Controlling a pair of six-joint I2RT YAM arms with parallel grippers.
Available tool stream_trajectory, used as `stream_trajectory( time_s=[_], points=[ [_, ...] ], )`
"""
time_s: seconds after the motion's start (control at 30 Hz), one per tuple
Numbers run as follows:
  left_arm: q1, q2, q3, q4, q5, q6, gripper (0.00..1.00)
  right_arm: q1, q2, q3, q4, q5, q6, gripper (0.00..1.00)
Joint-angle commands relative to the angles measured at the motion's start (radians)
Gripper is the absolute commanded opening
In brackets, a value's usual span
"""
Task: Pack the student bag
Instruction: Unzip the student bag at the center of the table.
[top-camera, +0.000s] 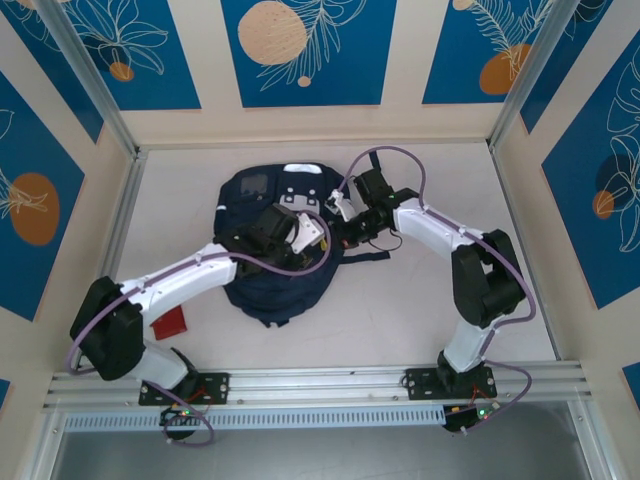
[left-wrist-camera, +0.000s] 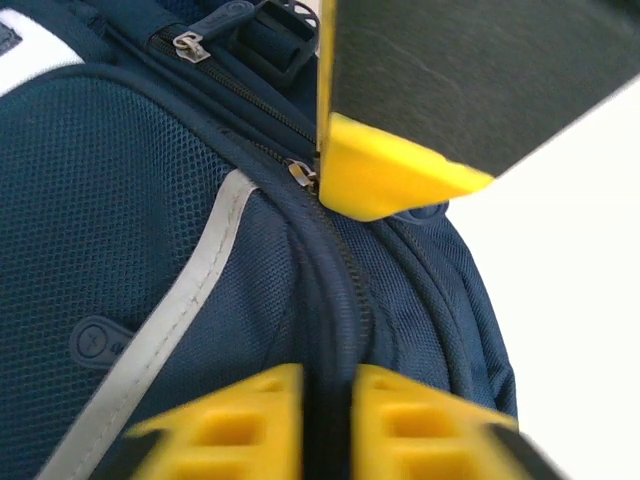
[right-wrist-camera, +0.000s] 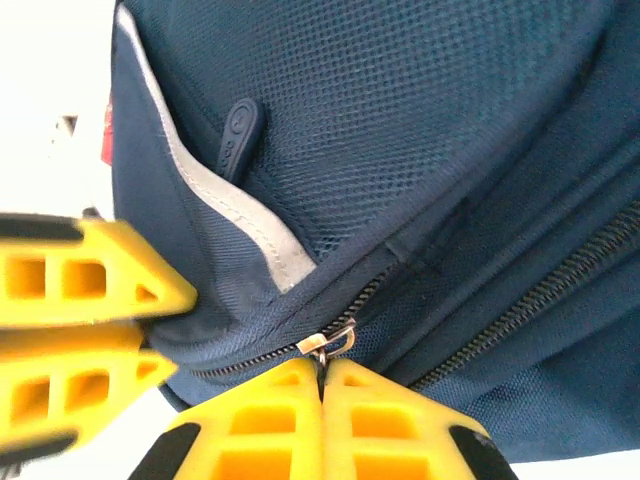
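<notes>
Now right end effector (right-wrist-camera: 322, 368) pinches student bag (right-wrist-camera: 400, 120) zipper pull (right-wrist-camera: 335, 338).

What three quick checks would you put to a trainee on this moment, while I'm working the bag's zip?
1. True or false: the student bag stands upright on the table.
2. Pick one. The right hand is shut on: A) a strap buckle, B) a metal zipper pull, C) a book.
3. Fill in: the small object lying left of the bag, near the left arm's base, is ____ in colour.

Key: 1 false, it lies flat; 2 B; 3 red.
</notes>
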Motion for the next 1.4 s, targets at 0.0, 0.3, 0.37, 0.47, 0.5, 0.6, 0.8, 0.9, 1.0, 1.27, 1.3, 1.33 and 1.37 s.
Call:
stream_trajectory(
  time_s=[0.0, 0.3, 0.37, 0.47, 0.5, 0.6, 0.8, 0.9, 1.0, 1.27, 1.3, 1.33, 1.37],
  points=[
    [0.014, 0.030, 0.075, 0.071, 0.045, -0.130, 0.42, -0.051, -0.042, -0.011, 0.014, 0.107, 0.057, 0.00],
    [0.058, 0.095, 0.210, 0.049, 0.185, -0.241, 0.56, -0.097, 0.013, 0.031, 0.018, 0.154, 0.014, 0.00],
    [0.069, 0.115, 0.223, 0.066, 0.167, -0.271, 0.54, -0.100, 0.015, 0.024, 0.025, 0.161, 0.018, 0.00],
    [0.086, 0.175, 0.264, 0.066, 0.105, -0.342, 0.44, -0.102, 0.009, 0.004, 0.042, 0.163, 0.029, 0.00],
    [0.093, 0.203, 0.286, 0.059, 0.090, -0.364, 0.40, -0.101, 0.006, -0.002, 0.047, 0.163, 0.032, 0.00],
    [0.104, 0.293, 0.376, 0.025, 0.075, -0.414, 0.28, -0.100, -0.006, -0.024, 0.063, 0.162, 0.035, 0.00],
    [0.104, 0.415, 0.505, -0.062, 0.019, -0.461, 0.20, -0.102, -0.041, -0.068, 0.086, 0.161, 0.032, 0.00],
    [0.104, 0.470, 0.550, -0.125, -0.034, -0.473, 0.17, -0.101, -0.059, -0.087, 0.083, 0.169, 0.035, 0.00],
    [0.103, 0.518, 0.577, -0.172, -0.054, -0.491, 0.13, -0.095, -0.088, -0.116, 0.081, 0.186, 0.034, 0.00],
    [0.103, 0.593, 0.600, -0.197, -0.076, -0.524, 0.06, -0.016, -0.181, -0.181, 0.013, 0.237, 0.041, 0.00],
    [0.104, 0.600, 0.606, -0.200, -0.078, -0.526, 0.06, 0.000, -0.191, -0.184, 0.003, 0.248, 0.048, 0.00],
    [0.104, 0.608, 0.612, -0.205, -0.078, -0.530, 0.06, 0.022, -0.204, -0.190, -0.005, 0.262, 0.055, 0.00],
    [0.104, 0.615, 0.618, -0.207, -0.078, -0.535, 0.05, 0.041, -0.218, -0.199, -0.010, 0.278, 0.065, 0.00]
  ],
)
